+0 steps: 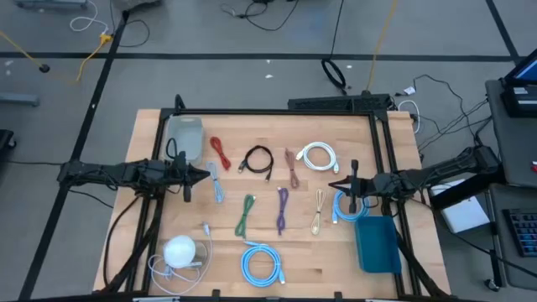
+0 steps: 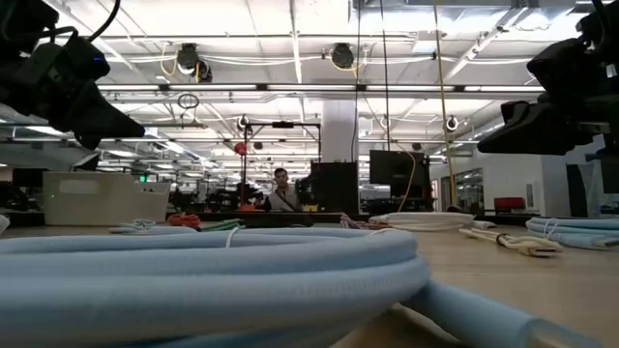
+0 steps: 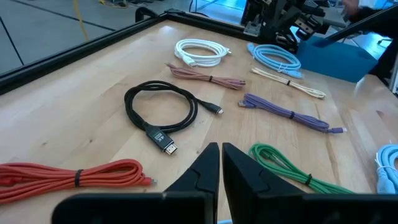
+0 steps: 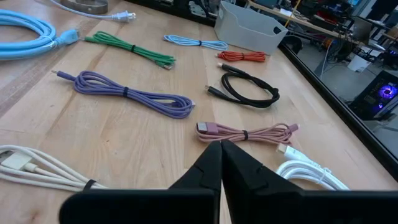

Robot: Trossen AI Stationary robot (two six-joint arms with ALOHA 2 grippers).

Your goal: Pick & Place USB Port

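Both arms hover low over the wooden tabletop (image 1: 369, 260), one from each side, and neither carries anything. The left gripper (image 1: 204, 174) hangs near the left edge with its fingers (image 3: 205, 171) pressed together into a narrow wedge. The right gripper (image 1: 332, 185) is near the right edge, its fingers (image 4: 211, 165) likewise closed tip to tip.

The cables lie spread between them. Just beside the left gripper is a light blue cable (image 1: 216, 182); a little farther toward the middle sit the red cable (image 1: 221, 153) and the coiled black cable (image 1: 257, 160) — in the left wrist view the black coil (image 3: 163, 115) lies just ahead of the fingertips, apart from them. The green cable (image 1: 245, 215) and the purple cable (image 1: 282, 210) lie mid-table.

On the right side, the pink cable (image 1: 291, 167) lies just ahead of the right gripper in the right wrist view (image 4: 245, 133), not touching it. The white coil (image 1: 319, 156) sits toward the far edge, the cream cable (image 1: 318, 212) and a blue coil (image 1: 346, 207) close under the right arm.

A grey bin (image 1: 186, 133) occupies the far left corner — a blue bin (image 1: 377, 244) stands by the near right corner.
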